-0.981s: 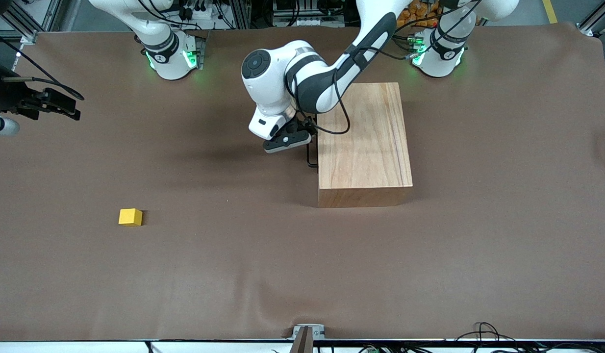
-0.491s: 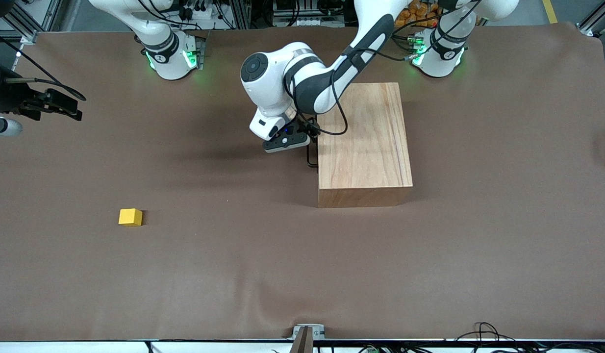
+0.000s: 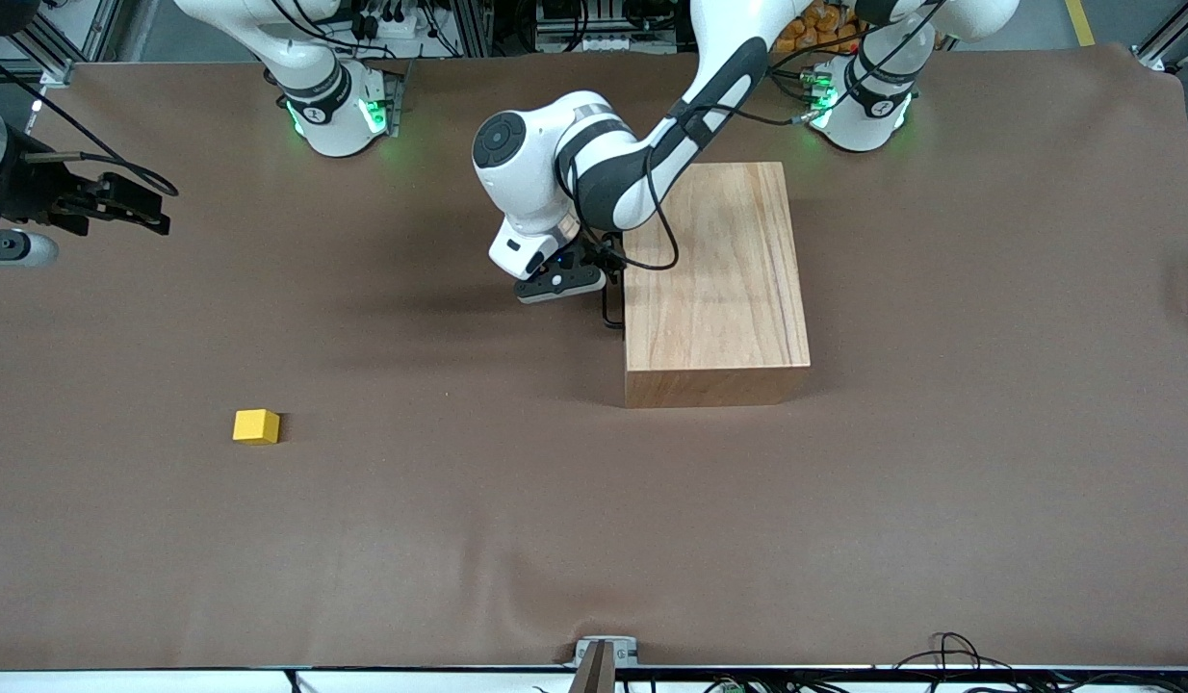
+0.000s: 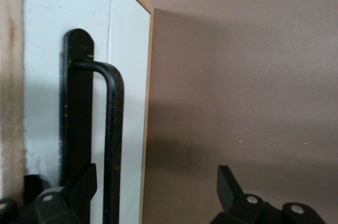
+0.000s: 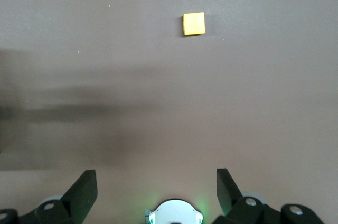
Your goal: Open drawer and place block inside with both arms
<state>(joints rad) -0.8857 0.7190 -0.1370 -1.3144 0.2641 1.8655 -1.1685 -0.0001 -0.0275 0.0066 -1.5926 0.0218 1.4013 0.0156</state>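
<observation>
The light-wood box (image 3: 714, 279) lies mid-table, its drawer shut. The drawer's white front (image 4: 129, 102) and black wire handle (image 4: 113, 129) face the right arm's end; the handle also shows in the front view (image 3: 609, 313). My left gripper (image 3: 586, 285) hangs open beside that front. In the left wrist view the gripper (image 4: 157, 189) has the handle between its fingers, close to one finger (image 4: 79, 189) and not gripped. The yellow block (image 3: 256, 425) lies on the table toward the right arm's end, and shows in the right wrist view (image 5: 194, 24). My right gripper (image 3: 122, 204) is open, empty and held high.
The brown cloth table (image 3: 594, 539) has its edge toward the front camera, where a small metal bracket (image 3: 604, 654) sits. The right arm's green-lit base (image 3: 336, 111) and the left arm's base (image 3: 859, 106) stand along the back edge.
My left gripper has shifted slightly beside the drawer handle. My right gripper has drifted a little toward the table's middle. Box and block have not moved.
</observation>
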